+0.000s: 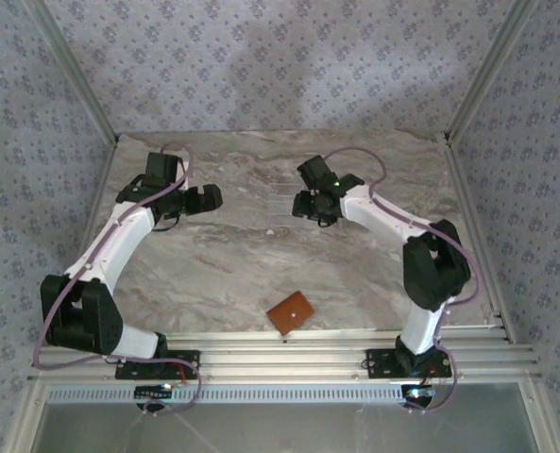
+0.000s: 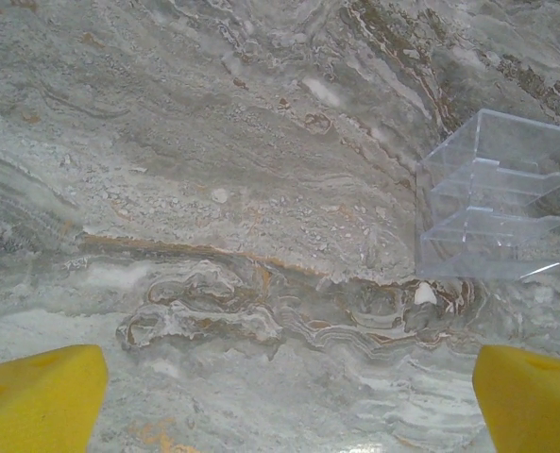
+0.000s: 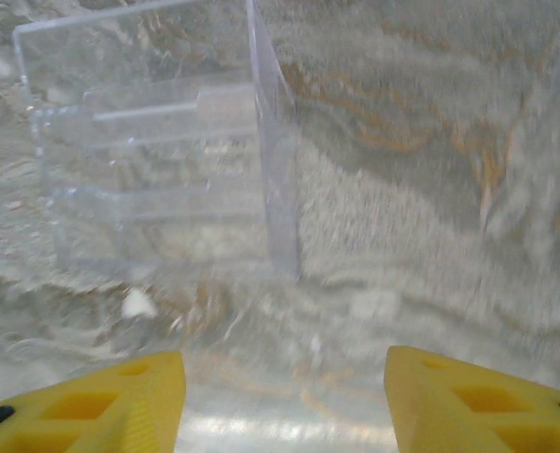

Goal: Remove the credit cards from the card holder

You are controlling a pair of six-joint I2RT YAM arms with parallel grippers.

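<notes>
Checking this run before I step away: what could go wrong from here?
The card holder lies close to the near edge of the table; a clumsy grab might push it onto the rails. The clear stand sits just ahead of the open right gripper; being transparent and probably light, it could get knocked over.
</notes>
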